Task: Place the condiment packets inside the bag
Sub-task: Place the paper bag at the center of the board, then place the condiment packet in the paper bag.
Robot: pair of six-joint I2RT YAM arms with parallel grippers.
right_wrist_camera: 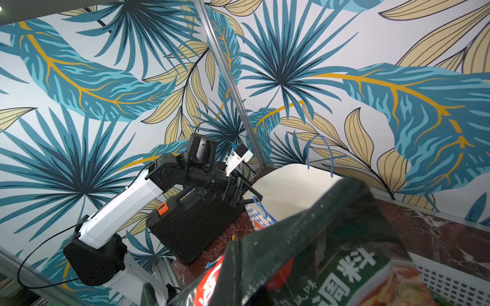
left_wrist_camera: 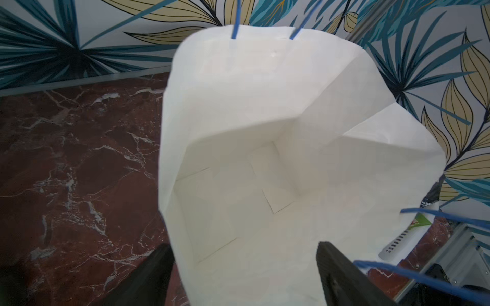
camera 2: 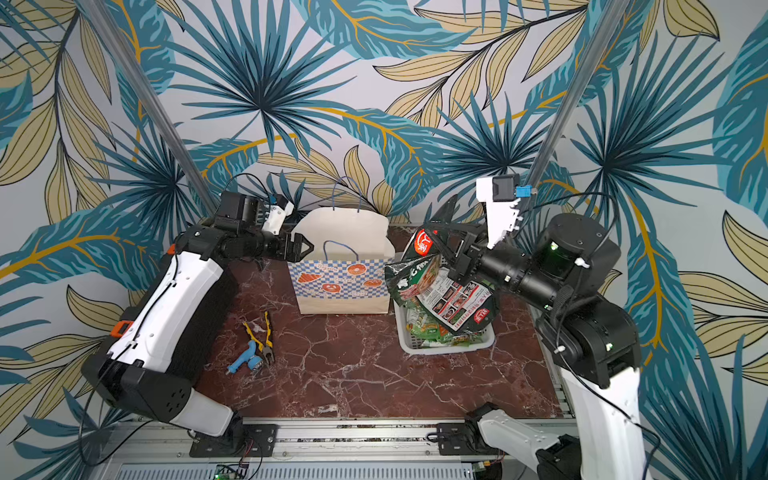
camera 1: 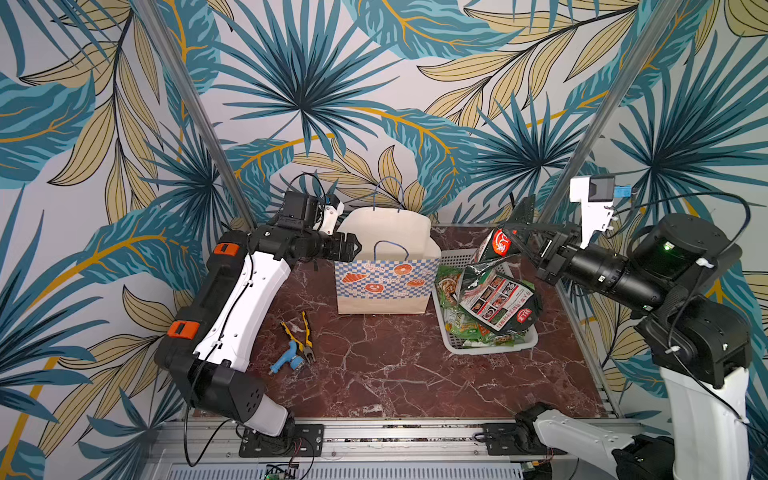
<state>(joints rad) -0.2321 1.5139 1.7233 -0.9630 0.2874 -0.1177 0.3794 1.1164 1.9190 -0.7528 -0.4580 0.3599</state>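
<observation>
Right fingers (camera 1: 532, 239) pinch dark condiment packet (camera 1: 498, 245), raised likely for bag (camera 1: 386, 286); left fingers (left_wrist_camera: 336, 275) spread, bag wall between them.

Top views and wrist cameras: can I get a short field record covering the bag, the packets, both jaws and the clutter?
bag: upright, mouth open, nothing visible inside in the left wrist view
left jaws: open, at the bag's rim
right jaws: shut on a large dark packet, raised over the basket
in basket: second large dark packet, small green packets
clutter: pliers, blue tool, black case
</observation>
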